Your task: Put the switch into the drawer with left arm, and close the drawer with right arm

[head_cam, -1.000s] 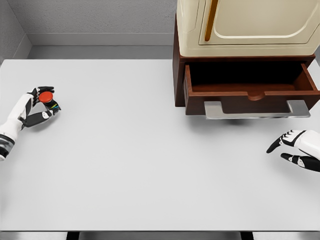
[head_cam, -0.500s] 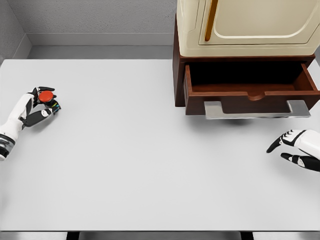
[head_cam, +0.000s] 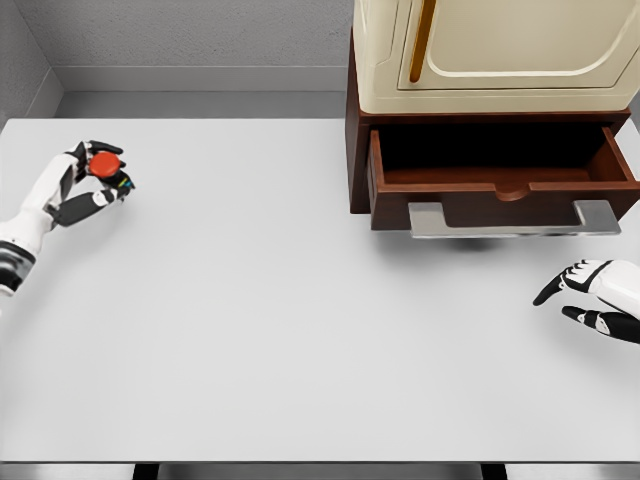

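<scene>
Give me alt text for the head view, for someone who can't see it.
The left hand holds a red switch above the far left of a white table. At the far right a brown drawer stands open under a cream cabinet. The right hand waits open at the right edge, below the drawer's handle.

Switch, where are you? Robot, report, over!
Left hand shut on switch, far left of table. Right hand open, resting below drawer. Drawer open. Nothing in between.
</scene>
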